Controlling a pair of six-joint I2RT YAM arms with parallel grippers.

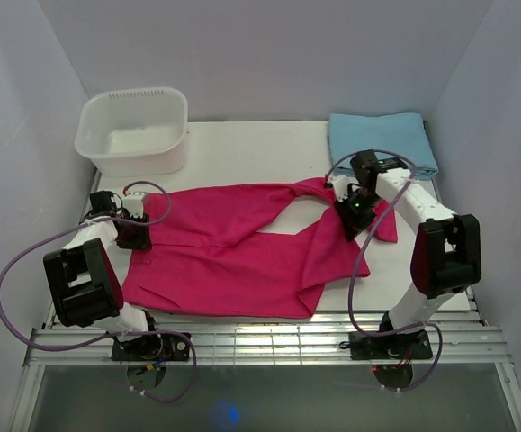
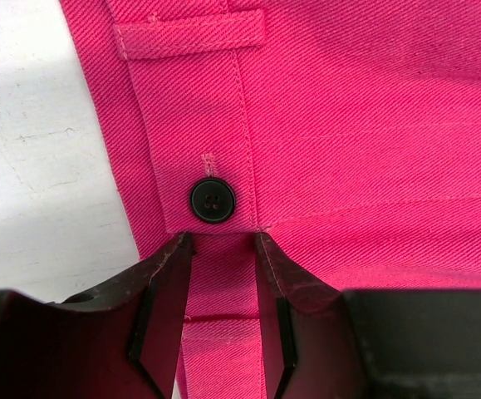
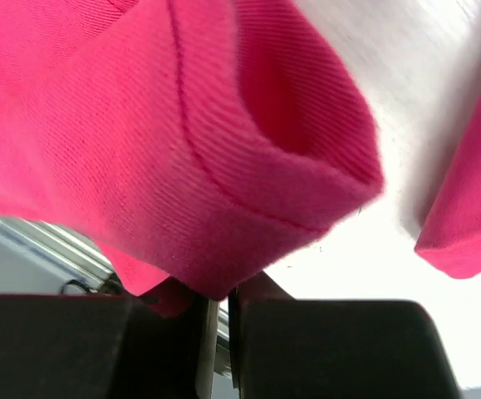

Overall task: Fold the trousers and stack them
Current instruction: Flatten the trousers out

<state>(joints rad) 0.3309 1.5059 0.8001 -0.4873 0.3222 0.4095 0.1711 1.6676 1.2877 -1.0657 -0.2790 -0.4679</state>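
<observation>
The magenta-pink trousers (image 1: 224, 256) lie spread across the white table, waist at the left and legs towards the right. My left gripper (image 1: 134, 229) is at the waistband. In the left wrist view it (image 2: 221, 237) is open, its fingers astride a strip of waistband just below a black button (image 2: 213, 202). My right gripper (image 1: 352, 213) is shut on the hem of a trouser leg and holds it off the table. In the right wrist view the hem (image 3: 223, 166) hangs folded from the closed jaws of that gripper (image 3: 223, 291).
A white plastic tub (image 1: 134, 130) stands at the back left. A folded light blue cloth (image 1: 381, 142) lies at the back right. Bare table (image 1: 242, 148) shows behind the trousers. A metal rail (image 1: 260, 337) runs along the near edge.
</observation>
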